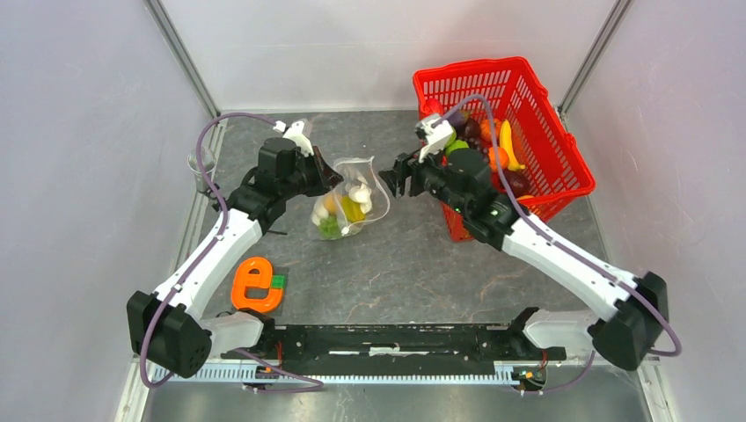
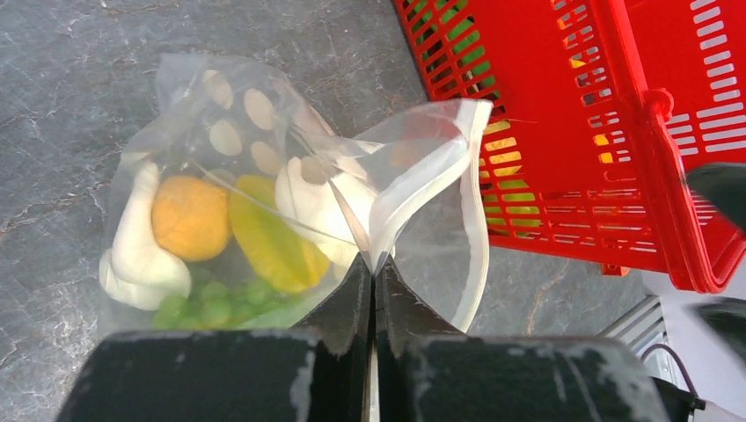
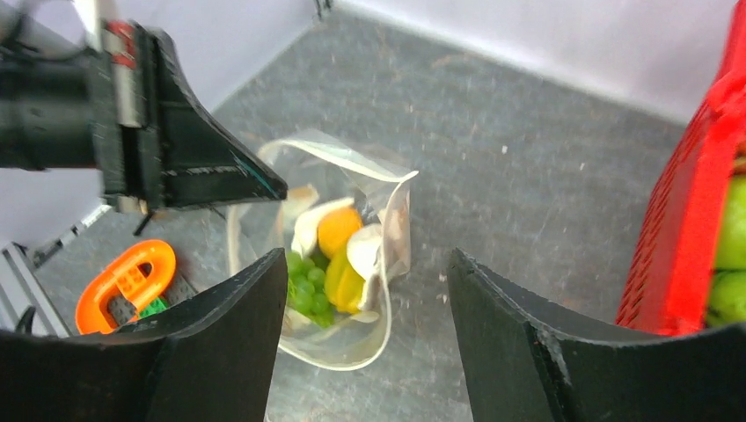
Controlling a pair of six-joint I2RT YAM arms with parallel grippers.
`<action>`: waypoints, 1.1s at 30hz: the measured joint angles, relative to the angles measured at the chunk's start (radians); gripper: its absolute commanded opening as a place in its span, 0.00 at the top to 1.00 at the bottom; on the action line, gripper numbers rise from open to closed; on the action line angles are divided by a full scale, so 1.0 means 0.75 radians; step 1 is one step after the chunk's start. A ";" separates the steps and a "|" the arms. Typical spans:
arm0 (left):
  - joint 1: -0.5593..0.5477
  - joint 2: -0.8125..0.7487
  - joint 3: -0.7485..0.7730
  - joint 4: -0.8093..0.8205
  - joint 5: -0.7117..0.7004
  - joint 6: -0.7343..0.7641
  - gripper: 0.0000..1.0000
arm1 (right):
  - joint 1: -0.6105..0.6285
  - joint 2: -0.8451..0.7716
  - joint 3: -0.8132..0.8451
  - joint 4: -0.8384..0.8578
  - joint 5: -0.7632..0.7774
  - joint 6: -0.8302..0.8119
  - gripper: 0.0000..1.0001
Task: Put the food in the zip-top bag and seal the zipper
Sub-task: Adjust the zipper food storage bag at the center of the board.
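The zip-top bag (image 1: 347, 207) lies on the table's middle, its mouth gaping toward the basket. Food sits inside it: an orange fruit (image 2: 189, 217), a yellow piece (image 2: 268, 242), green grapes (image 3: 303, 286) and a white piece (image 2: 141, 237). My left gripper (image 2: 371, 268) is shut on the bag's mouth edge, beside the zipper (image 2: 479, 202), which stands apart. My right gripper (image 3: 368, 255) hovers open above the bag's mouth with nothing between its fingers, just right of the bag (image 3: 391, 211). In the top view the two grippers (image 1: 334, 180) (image 1: 393, 180) face each other across the bag.
A red mesh basket (image 1: 475, 70) at the back right holds more food (image 1: 501, 149), with my right arm lying over its near corner. A flat orange e-shaped toy (image 1: 255, 283) lies at the front left. White walls close in the table.
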 measured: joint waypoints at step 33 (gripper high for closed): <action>0.001 0.006 0.028 -0.074 -0.053 0.043 0.98 | -0.002 0.428 0.119 -0.328 -0.259 0.151 1.00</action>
